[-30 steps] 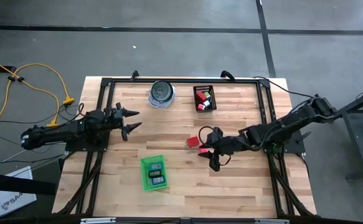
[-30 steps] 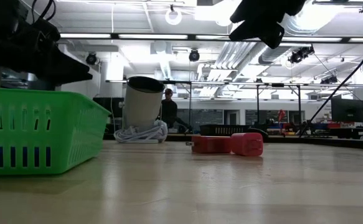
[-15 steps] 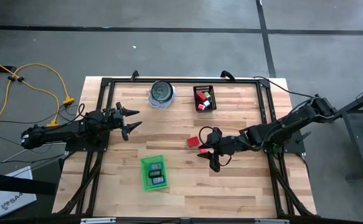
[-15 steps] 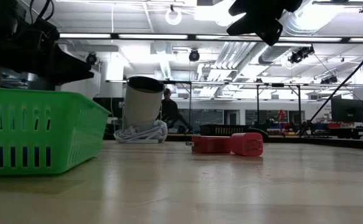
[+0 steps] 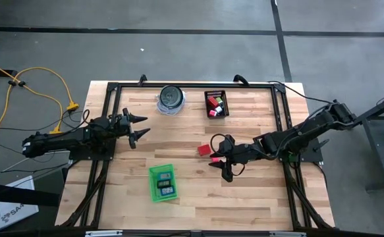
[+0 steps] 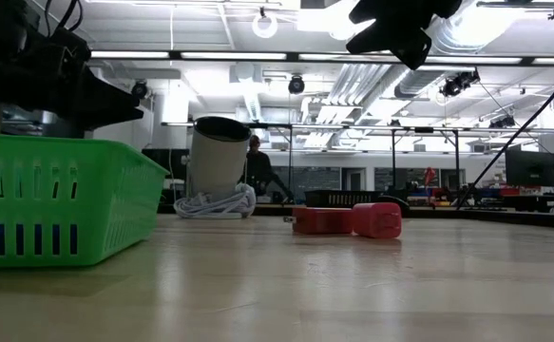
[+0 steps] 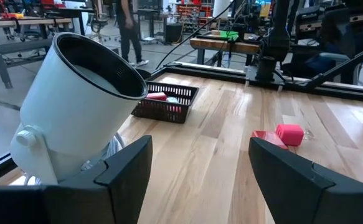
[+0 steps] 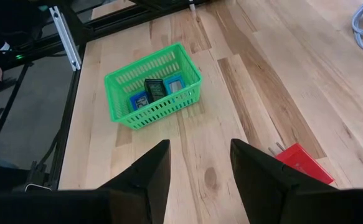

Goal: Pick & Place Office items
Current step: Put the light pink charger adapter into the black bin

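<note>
A red block (image 5: 204, 150) and a pink block (image 5: 213, 158) lie side by side on the wooden table, mid-right. Both also show in the low view, the red block (image 6: 322, 220) and the pink block (image 6: 378, 219). My right gripper (image 5: 218, 162) hovers open well above them (image 6: 400, 28), pointing slantwise down; only the red block (image 8: 302, 163) shows beside its fingers. The green tray (image 5: 163, 183) holds blue and black pieces (image 8: 156, 90). My left gripper (image 5: 141, 128) waits open and level at the table's left, with nothing between its fingers (image 7: 200, 180).
A round white-walled spotlight (image 5: 172, 99) on a coil of cable stands at the far edge. Beside it is a black basket (image 5: 216, 104) with red, white and green bits. A dark metal frame (image 5: 106, 118) borders the table. Bare wood lies between tray and blocks. A person stands in the room behind (image 6: 256, 166).
</note>
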